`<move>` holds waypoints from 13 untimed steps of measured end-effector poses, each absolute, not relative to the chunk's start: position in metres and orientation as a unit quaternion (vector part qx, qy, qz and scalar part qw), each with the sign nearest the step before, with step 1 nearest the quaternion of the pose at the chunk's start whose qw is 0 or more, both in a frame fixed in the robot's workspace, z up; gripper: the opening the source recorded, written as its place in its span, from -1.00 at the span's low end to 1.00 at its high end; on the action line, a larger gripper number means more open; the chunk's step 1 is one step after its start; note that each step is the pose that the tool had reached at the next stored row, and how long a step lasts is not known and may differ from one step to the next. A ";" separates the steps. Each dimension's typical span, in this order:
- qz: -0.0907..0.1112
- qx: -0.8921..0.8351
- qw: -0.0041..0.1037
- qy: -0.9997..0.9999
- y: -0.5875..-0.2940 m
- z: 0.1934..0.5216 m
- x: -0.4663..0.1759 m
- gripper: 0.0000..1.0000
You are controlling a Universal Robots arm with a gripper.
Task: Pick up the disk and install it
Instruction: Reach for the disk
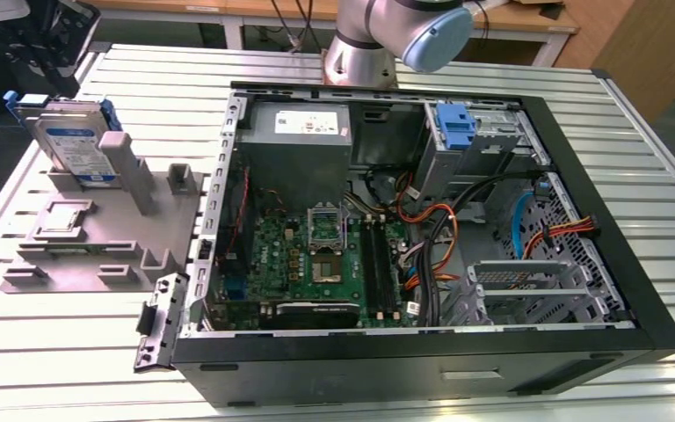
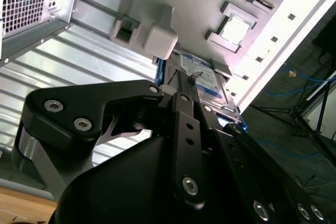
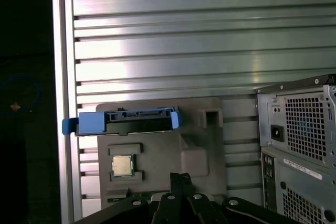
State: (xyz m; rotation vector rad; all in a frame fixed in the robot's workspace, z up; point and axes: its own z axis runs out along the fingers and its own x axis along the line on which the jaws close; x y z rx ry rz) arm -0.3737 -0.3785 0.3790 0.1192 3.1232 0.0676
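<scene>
– Silver disk (image 1: 74, 145) stands upright in the grey stand (image 1: 91, 237), at the exterior view's left of the case (image 1: 431, 220).
– In the second wrist view we see the gripper (image 2: 185, 83) closed on nothing, clear of the disk (image 2: 205, 80).
– And in the first wrist view, the disk (image 3: 123, 120) sits edge-on beyond the closed gripper (image 3: 181, 178).
</scene>
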 end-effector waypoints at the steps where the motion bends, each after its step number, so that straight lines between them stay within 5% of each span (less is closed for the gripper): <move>1: 0.022 0.038 0.008 0.999 -0.378 0.379 -0.376 -0.80; 13: 0.020 0.038 0.006 0.999 -0.353 0.375 -0.407 -0.80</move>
